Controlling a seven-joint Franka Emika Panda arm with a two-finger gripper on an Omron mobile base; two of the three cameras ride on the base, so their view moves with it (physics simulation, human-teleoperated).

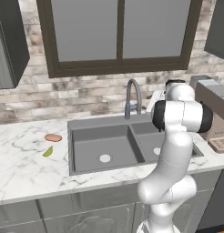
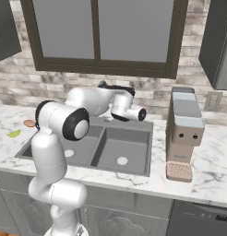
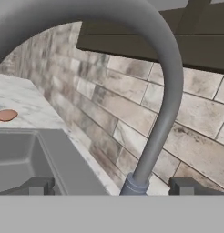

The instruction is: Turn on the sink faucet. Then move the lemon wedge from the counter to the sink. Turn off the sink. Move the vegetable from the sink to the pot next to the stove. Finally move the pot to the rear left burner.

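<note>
sink faucet (image 3: 160, 113) between open claw (image 3: 111, 186) tips

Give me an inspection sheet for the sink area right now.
Surface: white marble counter.
Job's things: faucet upright behind the double sink, no water visible; lemon wedge on the counter left of the sink.
Clutter: orange-brown oval beside the wedge; coffee machine right of the sink.
Grippers: gripper open, close to the faucet base, holding nothing.
Cables: nothing seen.
Surroundings: brick wall, window, dark cabinets.
</note>
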